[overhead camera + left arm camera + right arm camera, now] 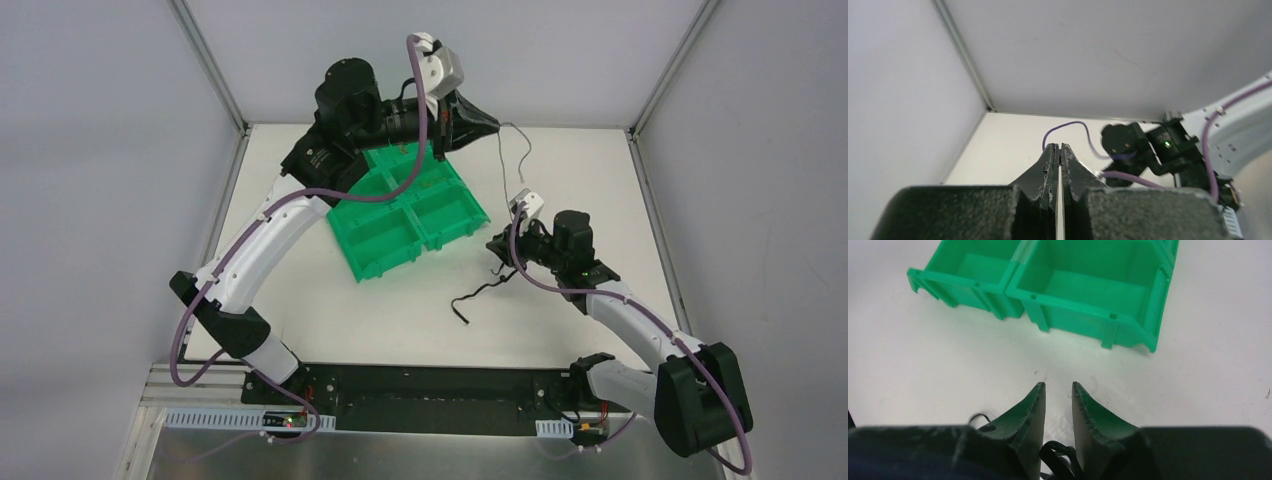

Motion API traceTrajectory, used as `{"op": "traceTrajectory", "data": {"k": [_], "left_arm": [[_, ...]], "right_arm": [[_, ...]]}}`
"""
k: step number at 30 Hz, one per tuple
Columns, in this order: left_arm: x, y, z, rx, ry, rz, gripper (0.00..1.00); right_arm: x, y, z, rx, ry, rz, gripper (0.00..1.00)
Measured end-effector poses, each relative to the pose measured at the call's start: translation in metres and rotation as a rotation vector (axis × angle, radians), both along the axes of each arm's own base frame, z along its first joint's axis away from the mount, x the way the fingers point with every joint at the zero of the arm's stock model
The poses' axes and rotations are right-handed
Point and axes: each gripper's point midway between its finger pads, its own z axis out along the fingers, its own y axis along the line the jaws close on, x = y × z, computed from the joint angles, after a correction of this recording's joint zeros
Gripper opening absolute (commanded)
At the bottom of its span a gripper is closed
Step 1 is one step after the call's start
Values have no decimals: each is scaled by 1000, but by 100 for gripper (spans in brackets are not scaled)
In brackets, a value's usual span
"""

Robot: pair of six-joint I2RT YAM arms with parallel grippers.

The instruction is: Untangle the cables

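The left end effector (495,124) is raised high above the desk (400,310), its jaws pressed fully together. A thin pale cable (527,160) hangs from its tip, dangling down towards the right arm's wrist. In the left wrist view the pinched cable shows as a thin loop rising from behind the fingertips.

The right end effector (497,247) sits low, close to the desk. Its jaws stand a narrow gap apart, and a black cable (1054,460) lies bunched between them near their base; whether they pinch it cannot be told. That black cable (478,293) trails away to the left of this end effector across the desk. A green tray (1083,315) lies just ahead of its fingertips.
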Motion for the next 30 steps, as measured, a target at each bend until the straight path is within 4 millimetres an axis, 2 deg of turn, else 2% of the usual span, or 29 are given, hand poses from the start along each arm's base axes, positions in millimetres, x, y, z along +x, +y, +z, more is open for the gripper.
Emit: {"op": "traceTrajectory", "data": {"k": [5,7,10,12,15,17,19,20,22,24,27,30], "left_arm": [[27,19,41,-66,-54,106,0],[35,26,55,-85,-70,140,0],[40,31,59,-86,-74,161,0],[47,37,64,-96,-91,193,0],[58,50,72,-111,-115,249,0],[65,56,74,-115,-121,280,0],[70,62,75,-120,-126,308,0],[72,63,77,-122,-128,317,0],[72,67,83,-133,-138,332,0],[68,71,94,-152,-159,335,0],[63,75,109,-182,-190,334,0],[61,76,114,-195,-203,333,0]], "right_arm": [[-13,-8,-18,-67,7,25,33],[-17,-11,-23,-90,12,34,40],[-20,-13,-26,-110,14,41,67],[-26,-18,-35,-135,48,39,74],[-35,-24,-45,-164,94,34,71],[-38,-27,-47,-174,108,34,58],[-42,-31,-49,-186,116,34,54],[-43,-33,-50,-191,124,33,57],[-45,-36,-53,-198,143,26,70],[-48,-39,-55,-198,168,18,79],[-45,-35,-46,-164,180,11,83],[-28,-22,-21,-99,150,2,84]]}}
